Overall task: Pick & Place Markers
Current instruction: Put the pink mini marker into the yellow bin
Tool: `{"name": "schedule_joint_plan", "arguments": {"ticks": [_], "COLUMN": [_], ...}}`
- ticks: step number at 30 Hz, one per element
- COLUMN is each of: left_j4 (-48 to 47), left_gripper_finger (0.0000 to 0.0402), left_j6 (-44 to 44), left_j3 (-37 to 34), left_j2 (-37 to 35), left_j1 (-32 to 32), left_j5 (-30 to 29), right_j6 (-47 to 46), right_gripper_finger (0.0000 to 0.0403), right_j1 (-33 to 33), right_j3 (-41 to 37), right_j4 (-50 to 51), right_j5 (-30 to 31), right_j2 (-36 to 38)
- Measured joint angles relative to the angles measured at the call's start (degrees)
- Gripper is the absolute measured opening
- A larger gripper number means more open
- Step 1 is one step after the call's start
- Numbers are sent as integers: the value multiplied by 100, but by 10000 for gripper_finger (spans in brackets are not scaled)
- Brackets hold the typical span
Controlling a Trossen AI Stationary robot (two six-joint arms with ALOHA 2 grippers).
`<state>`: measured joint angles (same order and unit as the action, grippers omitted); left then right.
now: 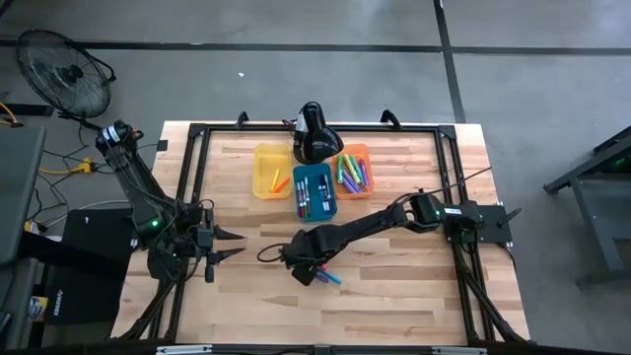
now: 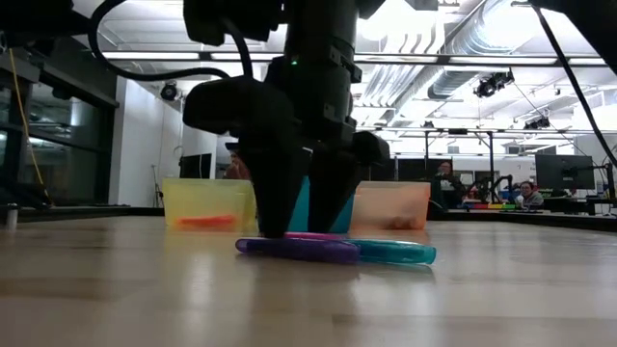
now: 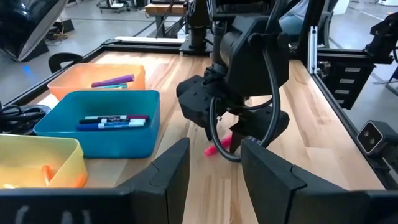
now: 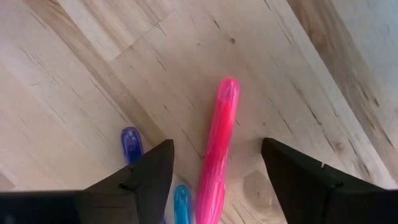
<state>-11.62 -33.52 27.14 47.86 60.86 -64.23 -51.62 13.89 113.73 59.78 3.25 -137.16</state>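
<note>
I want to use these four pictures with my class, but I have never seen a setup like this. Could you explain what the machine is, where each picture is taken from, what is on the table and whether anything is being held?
It is a robot with two dark arms at a wooden table. One picture looks down from above, one looks level across the tabletop, and two come from cameras on the wrists.

At the back stand a yellow bin, a blue bin and an orange bin, with markers already inside. The right gripper is lowered over three loose markers: a pink marker lies between its open fingers, a purple marker and a teal marker beside it. Nothing is gripped yet. The left gripper waits at the table's left side, open and empty.
</note>
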Motion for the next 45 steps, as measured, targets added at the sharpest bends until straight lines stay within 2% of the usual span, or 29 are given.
{"name": "schedule_joint_plan", "arguments": {"ticks": [18,32,45], "left_j4": [-6,-23,-48], "left_gripper_finger": [140,140,140], "left_j6": [-85,-131,-144], "left_j3": [0,0,0], "left_j2": [0,0,4], "left_j1": [0,0,-11], "left_j5": [37,70,76], "right_j6": [459,671,1107], "right_gripper_finger": [23,21,20], "right_j1": [263,452,475], "right_j3": [-11,-26,-37], "right_j4": [204,119,-794], "right_j5": [96,697,1553], "right_j2": [-11,-15,228]}}
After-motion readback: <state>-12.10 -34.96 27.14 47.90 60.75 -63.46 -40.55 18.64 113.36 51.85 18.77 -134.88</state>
